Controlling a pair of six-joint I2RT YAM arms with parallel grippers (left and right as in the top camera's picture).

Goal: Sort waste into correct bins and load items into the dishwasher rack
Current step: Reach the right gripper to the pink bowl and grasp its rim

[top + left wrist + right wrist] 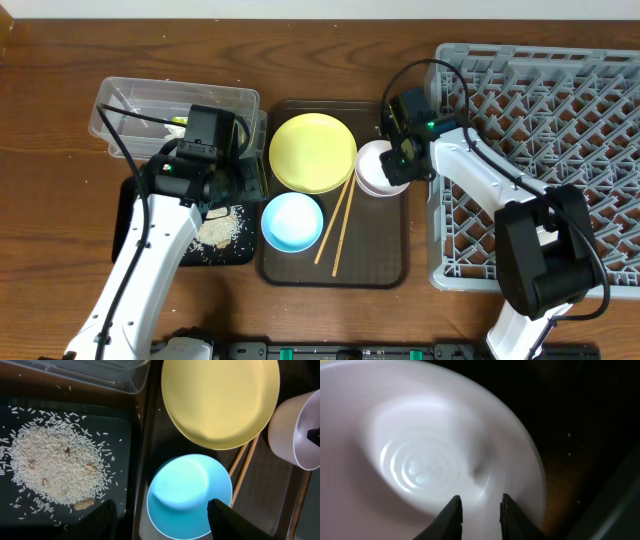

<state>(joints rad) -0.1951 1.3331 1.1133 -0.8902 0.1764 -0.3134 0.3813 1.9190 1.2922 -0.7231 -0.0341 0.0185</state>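
My left gripper [162, 522] is open and hovers behind and left of the light blue bowl [190, 490], which sits on the brown serving tray [335, 270]. The yellow plate [312, 152] lies behind the blue bowl, and two chopsticks [338, 225] lie to its right. My right gripper [480, 515] is nearly closed on the wall of the white bowl [420, 460] at the tray's right side [375, 168]; that view is blurred. Rice [55, 467] lies piled in the black tray [135, 215]. A yellow-green wrapper [178, 122] shows in the clear tub [140, 100]. The cup is not visible.
The grey dishwasher rack [540, 150] fills the right side, close beside the serving tray. The clear tub and the black tray stand left of the serving tray, under my left arm. Bare wooden table lies along the back and the front left.
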